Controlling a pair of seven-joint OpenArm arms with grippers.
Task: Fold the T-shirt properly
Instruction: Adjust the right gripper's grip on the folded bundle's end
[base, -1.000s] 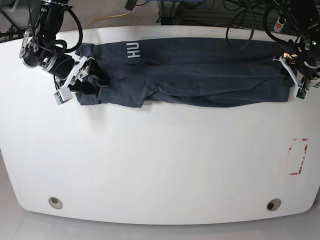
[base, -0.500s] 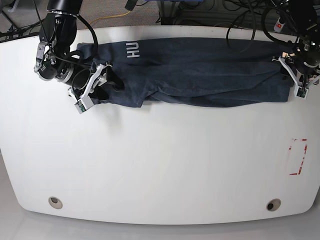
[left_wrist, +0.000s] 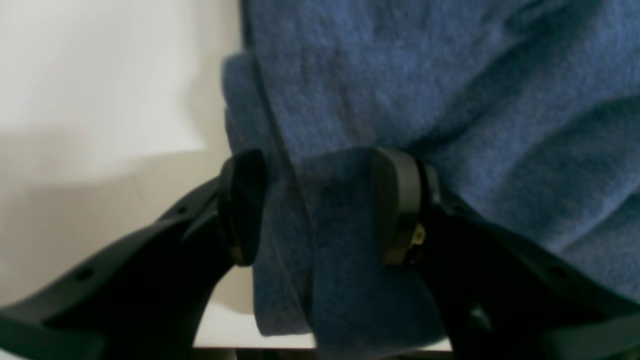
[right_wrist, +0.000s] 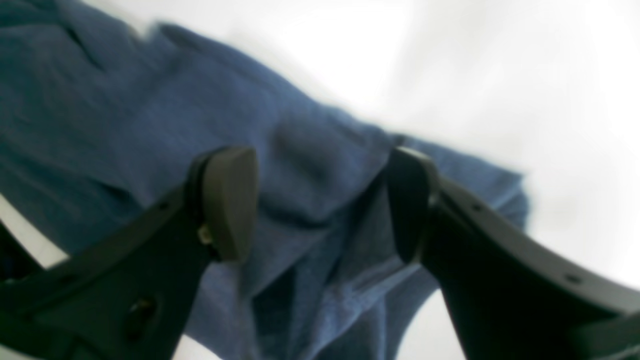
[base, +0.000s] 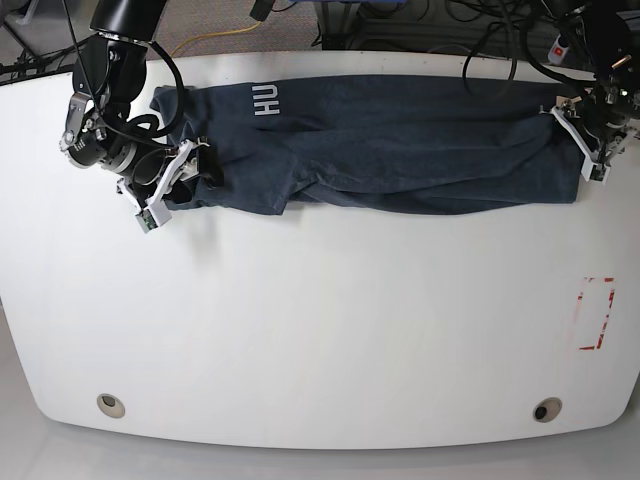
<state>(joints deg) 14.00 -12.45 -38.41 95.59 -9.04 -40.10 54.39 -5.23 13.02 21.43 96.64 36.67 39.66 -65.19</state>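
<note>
The dark slate-blue T-shirt (base: 400, 140) lies in a long band across the back of the white table (base: 320, 330), with the white letters "HU" (base: 265, 100) showing near its left end. My right gripper (base: 170, 188) stands open at that left end. In the right wrist view its fingers straddle rumpled cloth (right_wrist: 310, 175) without pinching it, the right gripper (right_wrist: 320, 200) wide apart. My left gripper (base: 586, 148) is at the shirt's right edge. In the left wrist view the left gripper (left_wrist: 322, 207) is open, with the T-shirt (left_wrist: 330, 240) below its pads.
A red rectangle mark (base: 597, 313) sits on the table at the right. Two round holes (base: 111, 404) (base: 546, 409) lie near the front edge. Cables (base: 480, 30) and floor lie behind the table's back edge.
My right gripper swung in from the left onto the shirt's left end, then drew back a little. My left gripper shifted slightly back along the right edge. The shirt's left end stayed as it was.
</note>
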